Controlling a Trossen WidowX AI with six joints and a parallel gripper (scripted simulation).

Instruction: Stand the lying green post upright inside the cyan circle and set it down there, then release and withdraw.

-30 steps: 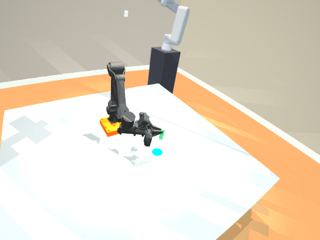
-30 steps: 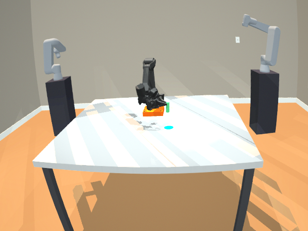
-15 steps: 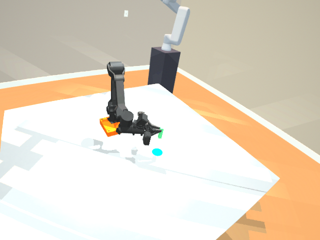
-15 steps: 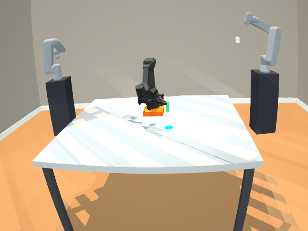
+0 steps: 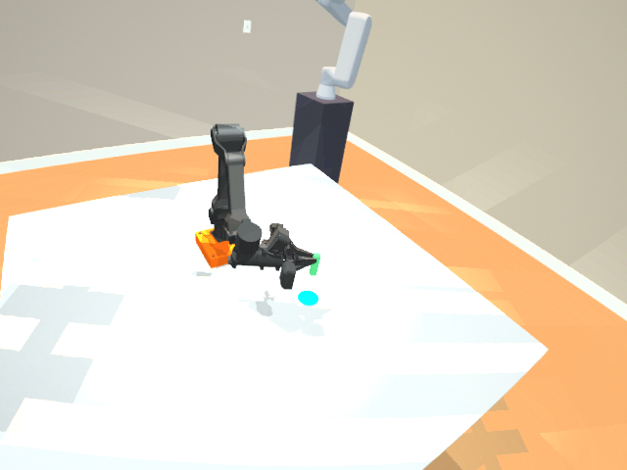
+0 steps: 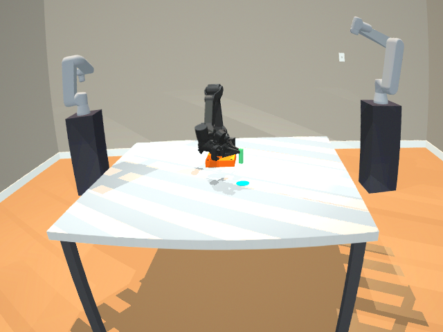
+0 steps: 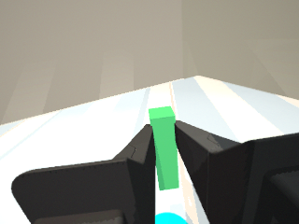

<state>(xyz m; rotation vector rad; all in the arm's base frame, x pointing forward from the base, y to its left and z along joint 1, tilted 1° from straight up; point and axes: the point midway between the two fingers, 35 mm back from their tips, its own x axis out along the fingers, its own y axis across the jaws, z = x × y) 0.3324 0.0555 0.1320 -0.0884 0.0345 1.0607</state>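
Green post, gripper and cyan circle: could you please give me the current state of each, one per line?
Green post: upright, clamped between the fingers, held above the table, not in the circle.
Gripper: shut on the green post.
Cyan circle: unoccupied, with nothing standing in it.

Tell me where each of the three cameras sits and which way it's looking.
Top: high off one table corner, looking down at the whole arm.
Exterior: in front of the table, level, facing the arm and back wall.
Wrist: behind the gripper, looking out along both fingers.
All three show the green post in the gripper and the cyan circle.
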